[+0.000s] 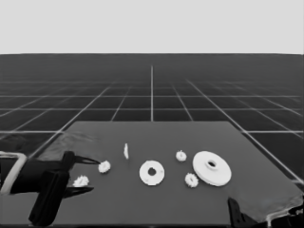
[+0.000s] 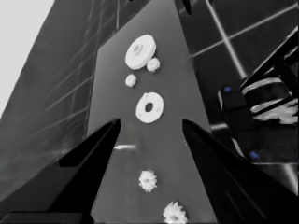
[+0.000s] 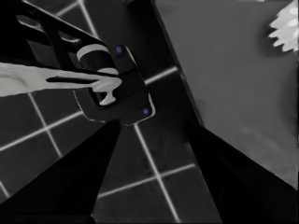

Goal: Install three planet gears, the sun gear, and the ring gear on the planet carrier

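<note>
On the dark tabletop (image 1: pixel 266 190) your biggest landmark is the larger round part (image 1: pixel 212 168), lying right of centre. Left of it, near the middle, you have the smaller round part (image 1: pixel 152 173), flat and bare, its hole showing, no gear on it yet. Your left claw (image 1: pixel 88 175) hangs over the tabletop's left end with its fingers spread wide, pinching nothing; your right claw (image 3: pixel 154 135) waits at the lower right corner, likewise spread and empty over the table's edge. Four gears lie loose: one (image 1: pixel 104 166) by the upper fingertip, one (image 1: pixel 80 181) between the left claw's fingers but not held, one (image 1: pixel 181 156) and one (image 1: pixel 191 180) beside the larger round part. I judge the left arm nearer those first two, and the smaller round part lies to the right of that claw. Only the left wrist view lines up the gears (image 2: pixel 147 180) and the thin white piece (image 2: pixel 125 147) ahead of the fingers; the right wrist view catches just one gear (image 3: pixel 286 29).
</note>
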Available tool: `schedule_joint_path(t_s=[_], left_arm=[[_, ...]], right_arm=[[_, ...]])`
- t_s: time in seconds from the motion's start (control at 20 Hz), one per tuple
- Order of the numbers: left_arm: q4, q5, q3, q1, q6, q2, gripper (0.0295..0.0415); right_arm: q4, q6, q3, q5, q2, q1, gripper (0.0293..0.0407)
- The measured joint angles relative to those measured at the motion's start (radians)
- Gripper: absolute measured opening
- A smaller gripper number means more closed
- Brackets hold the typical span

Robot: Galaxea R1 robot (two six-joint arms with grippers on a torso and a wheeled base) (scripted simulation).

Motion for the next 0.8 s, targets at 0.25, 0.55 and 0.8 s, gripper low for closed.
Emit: schedule_joint_path(t_s=[0.25,0.55,0.8], left_arm=[[0.294,0.749,-0.352,0.005,-0.960,0.359,0.0404],[-0.251,0.861,-1.030,0.054,-1.323,0.640,0.0385],[-0.007,0.678,-1.159,0.379,-1.291,0.691,0.0385]], right_arm=[[-0.070,0.003,-0.052,-0.022,-0.013,0.045,0.0383],[-0.075,0.003,-0.056,-0.023,-0.014,0.048,0.0385],[-0.075,0.003,-0.056,-0.023,-0.014,0.048,0.0385]])
